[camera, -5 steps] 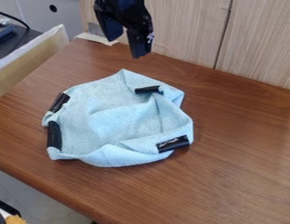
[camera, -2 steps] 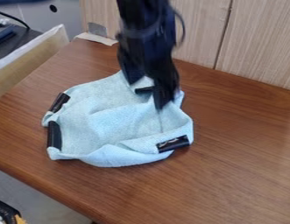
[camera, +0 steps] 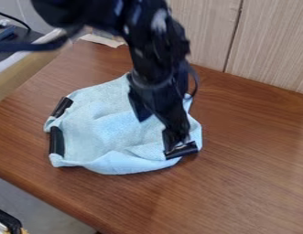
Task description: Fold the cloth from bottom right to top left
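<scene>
The light blue cloth (camera: 105, 125) lies loosely crumpled on the brown wooden table (camera: 257, 160). The tool (camera: 156, 133) hangs over its right half, fingers spread, 1 of them at the black strip (camera: 181, 151) on the lower right edge; contact there cannot be told. That strip bears pale marks, too small to read. 2 dark bands (camera: 56, 140) line the left edge.

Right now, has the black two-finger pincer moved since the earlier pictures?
Yes. The pincer has moved down the view, away from the pale wood-grain panel, to the lower-right black strip on the light blue cloth.
</scene>
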### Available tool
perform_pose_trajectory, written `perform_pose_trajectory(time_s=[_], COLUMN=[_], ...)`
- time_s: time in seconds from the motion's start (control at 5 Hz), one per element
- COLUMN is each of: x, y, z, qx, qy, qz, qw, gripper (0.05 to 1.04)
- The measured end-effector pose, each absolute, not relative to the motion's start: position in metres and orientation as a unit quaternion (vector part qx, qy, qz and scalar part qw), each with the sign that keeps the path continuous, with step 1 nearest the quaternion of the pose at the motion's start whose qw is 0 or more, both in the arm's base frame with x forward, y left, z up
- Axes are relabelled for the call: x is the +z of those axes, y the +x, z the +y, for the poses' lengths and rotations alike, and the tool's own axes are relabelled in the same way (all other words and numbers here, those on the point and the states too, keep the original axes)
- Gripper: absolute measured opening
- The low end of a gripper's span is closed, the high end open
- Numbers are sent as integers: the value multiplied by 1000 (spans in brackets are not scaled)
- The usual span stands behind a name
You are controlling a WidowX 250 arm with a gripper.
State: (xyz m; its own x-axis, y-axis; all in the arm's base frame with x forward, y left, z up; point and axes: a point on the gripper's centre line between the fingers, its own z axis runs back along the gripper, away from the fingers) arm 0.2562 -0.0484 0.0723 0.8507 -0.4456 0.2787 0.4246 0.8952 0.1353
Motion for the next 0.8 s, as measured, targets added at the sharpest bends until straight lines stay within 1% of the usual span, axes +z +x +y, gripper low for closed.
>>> perform_pose_trajectory(time_s=[0.2,0.4,0.6,0.8], x=[53,37,31,34], y=[256,253,256,260], z=[-61,-66,-65,-66], qx=[-233,-233,-227,-223], qy=[54,58,65,65], qz=[-149,-116,-109,-115], qw=[959,964,966,966], gripper=[1001,968,788,491])
